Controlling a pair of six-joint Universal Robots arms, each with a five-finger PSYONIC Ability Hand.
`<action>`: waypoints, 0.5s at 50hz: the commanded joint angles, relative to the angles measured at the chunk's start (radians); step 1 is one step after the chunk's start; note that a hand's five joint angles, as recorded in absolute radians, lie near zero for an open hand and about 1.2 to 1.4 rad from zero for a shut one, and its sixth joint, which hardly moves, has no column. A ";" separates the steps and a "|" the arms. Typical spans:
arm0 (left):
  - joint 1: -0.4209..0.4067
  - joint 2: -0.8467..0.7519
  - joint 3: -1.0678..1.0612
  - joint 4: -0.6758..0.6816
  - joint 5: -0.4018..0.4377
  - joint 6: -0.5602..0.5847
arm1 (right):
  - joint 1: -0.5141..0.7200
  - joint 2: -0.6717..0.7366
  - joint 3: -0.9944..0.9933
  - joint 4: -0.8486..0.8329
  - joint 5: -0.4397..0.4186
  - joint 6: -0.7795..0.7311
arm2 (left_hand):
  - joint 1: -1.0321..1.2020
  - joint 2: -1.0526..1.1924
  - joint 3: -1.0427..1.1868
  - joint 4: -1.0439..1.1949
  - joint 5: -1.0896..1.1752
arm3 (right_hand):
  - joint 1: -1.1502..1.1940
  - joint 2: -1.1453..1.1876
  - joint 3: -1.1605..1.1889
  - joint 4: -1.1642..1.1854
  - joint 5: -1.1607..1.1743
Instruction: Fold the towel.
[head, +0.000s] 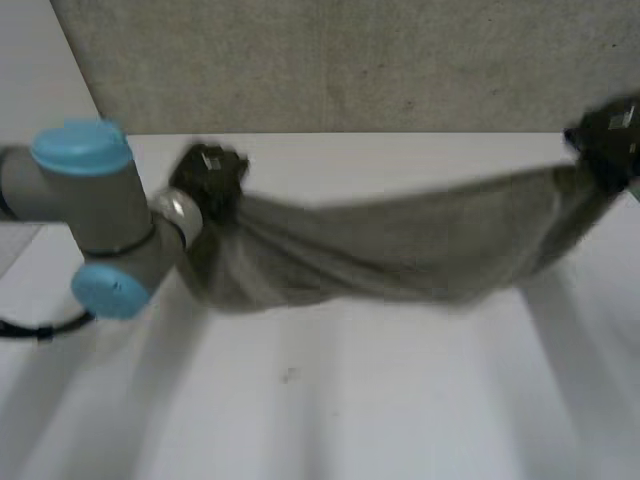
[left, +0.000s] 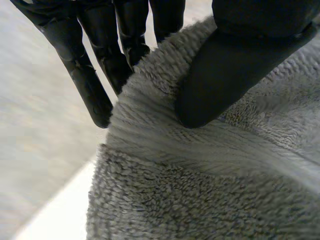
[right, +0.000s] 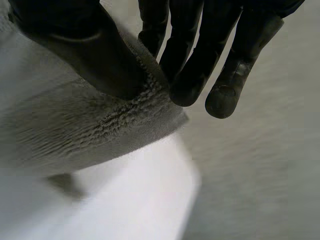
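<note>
The grey towel (head: 400, 250) hangs stretched between the 2 hands above the white table (head: 330, 410). It spans from about 9 o'clock to 2 o'clock in the head view, and its middle sags toward the table's centre. I cannot tell whether the lowest part of the sag brushes the surface.

The left hand (head: 208, 182), at the end of the left arm (head: 90, 210), sits near 9 o'clock. Its wrist view shows it grasping the towel, with the thumb (left: 225, 75) pressed onto the pile and the fingers (left: 95, 85) behind the cloth's edge. The right hand (head: 608, 140), out at 2 o'clock, likewise pinches a corner between its thumb (right: 95, 60) and its fingers (right: 190, 75).

The step in hand looks like the carry of 1 lifted edge, so the fold itself is not yet laid. The task seems early to midway, since no crease lies flat on the table.

The next move calls for both hands to travel together at an even height, toward 6 o'clock or 12 o'clock. That would drape the hanging cloth onto the table. The tension between the hands should stay equal so the held edge lands straight. Neither pinch should open until the 2 corners rest on the table below.
</note>
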 joint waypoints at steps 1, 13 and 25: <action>0.000 0.063 0.276 0.176 -0.189 -0.032 | 0.104 0.079 -0.214 -0.594 0.142 0.274 | 0.215 0.187 0.189 0.187 0.212 | 0.077 0.071 0.066 0.060 0.057; -0.001 0.191 -0.186 0.213 -0.194 -0.144 | 0.138 0.127 -0.112 -0.381 0.025 0.316 | 0.215 0.187 0.189 0.187 0.212 | 0.077 0.071 0.066 0.060 0.057; 0.009 0.249 -0.704 0.169 -0.195 -0.115 | 0.135 0.211 0.137 -0.017 -0.082 -0.014 | 0.175 0.147 0.148 0.146 0.172 | 0.077 0.071 0.066 0.060 0.057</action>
